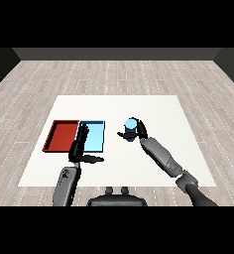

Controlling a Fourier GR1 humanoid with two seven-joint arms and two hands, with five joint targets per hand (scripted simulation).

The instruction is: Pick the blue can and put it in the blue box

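Fingers of the right hand [137,131] curl round the blue can [131,125] (upright) mid-table; left hand [80,147] relaxed over the blue tray [95,144].

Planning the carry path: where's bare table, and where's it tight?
Bare: the white table behind and right of the blue can, plus the strip between can and light blue tray. Crowded: the left hand lies over the seam between the red tray and the blue one. The right hand curls round the can.
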